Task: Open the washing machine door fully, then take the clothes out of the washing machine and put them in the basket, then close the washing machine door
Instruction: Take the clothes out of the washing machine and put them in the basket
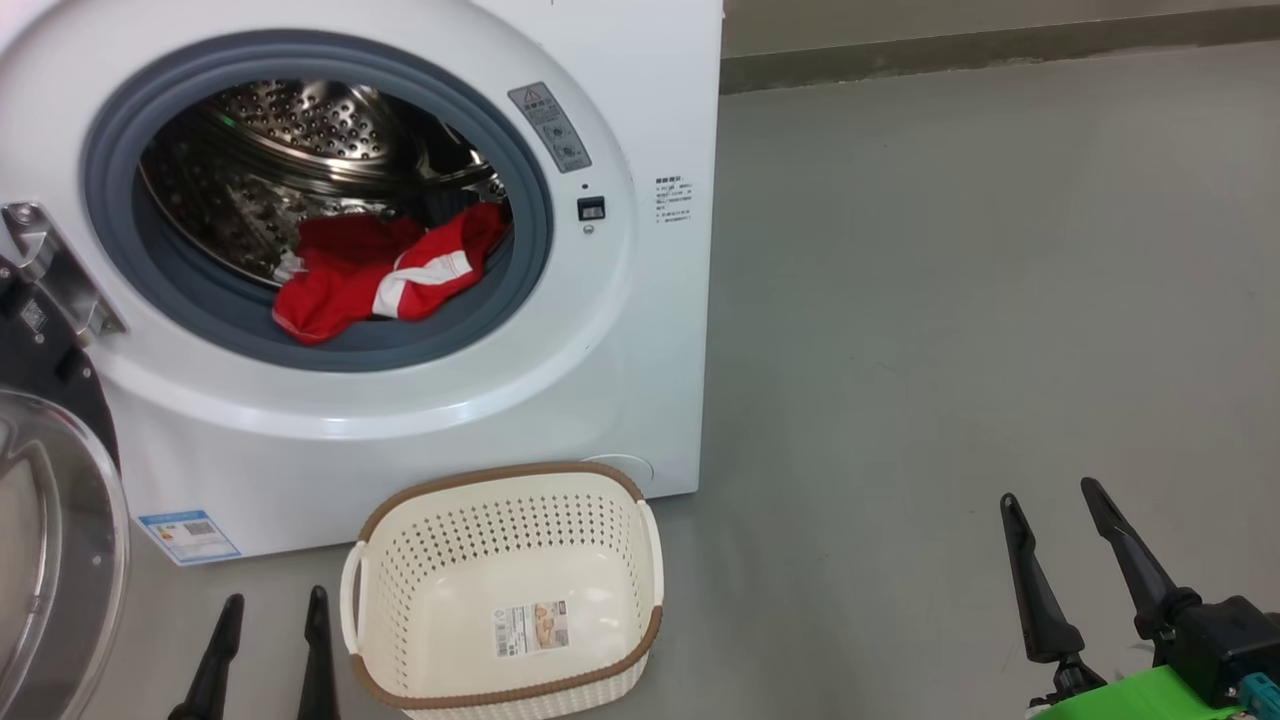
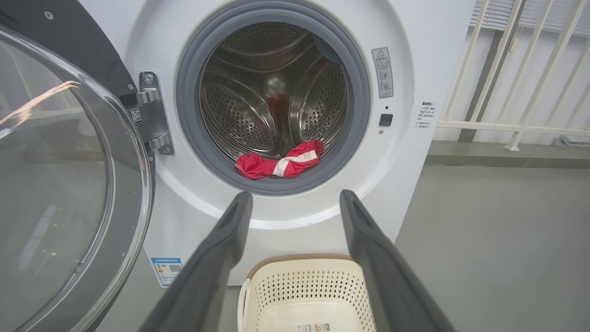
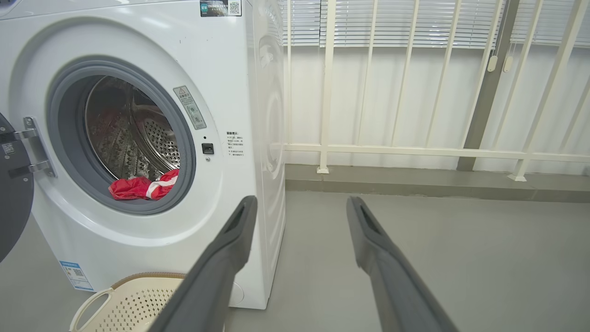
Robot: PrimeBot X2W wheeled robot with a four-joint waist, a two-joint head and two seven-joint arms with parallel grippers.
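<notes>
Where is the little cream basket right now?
In the head view the basket sits on the floor just before the washing machine, right of the left gripper.

Grey sticker: set on the washing machine beside the opening; a warning triangle is made out, the rest is not legible
Black print: printed on the white front, too small to be read
Blue sticker: a QR code is carried, low on the front
Basket label: stuck inside the basket; nothing can be read
</notes>
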